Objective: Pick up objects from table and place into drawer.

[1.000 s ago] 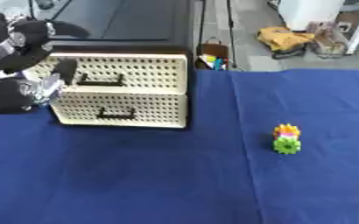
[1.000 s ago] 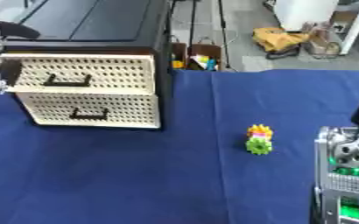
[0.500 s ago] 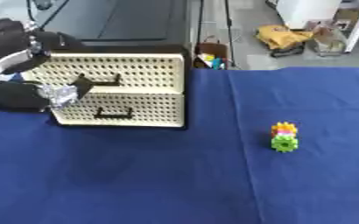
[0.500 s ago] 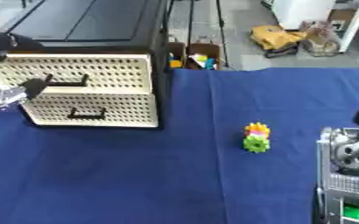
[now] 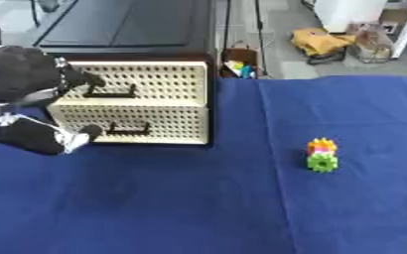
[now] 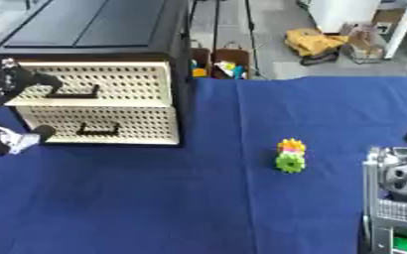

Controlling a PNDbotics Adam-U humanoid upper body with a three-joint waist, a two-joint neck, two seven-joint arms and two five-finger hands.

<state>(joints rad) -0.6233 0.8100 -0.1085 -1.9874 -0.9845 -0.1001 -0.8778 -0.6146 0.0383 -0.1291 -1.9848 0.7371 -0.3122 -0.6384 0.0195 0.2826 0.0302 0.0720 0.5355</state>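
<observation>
A cream perforated drawer unit (image 5: 155, 106) with two black handles stands at the back left of the blue table (image 5: 241, 208), both drawers looking closed. My black left hand (image 5: 20, 82) is at its front left, open. One finger (image 5: 84, 78) reaches the upper drawer face beside the top handle (image 5: 111, 93). The thumb (image 5: 64, 140) lies just left of the lower handle (image 5: 129, 131). A small stack of yellow, pink and green toy gears (image 5: 321, 155) stands alone at mid-right. Silver parts of my right hand (image 6: 398, 198) show at the lower right corner, away from the toy.
A black cabinet top (image 5: 129, 22) rises behind the drawer unit. Past the table's far edge are a bin of coloured items (image 5: 239, 67) and a yellow bag (image 5: 324, 42) on the floor. Blue cloth lies bare between the drawers and the toy.
My left hand has come down from the upper left and spread across the drawer fronts, its finger now at the top handle. The toy and the right arm have stayed put.
</observation>
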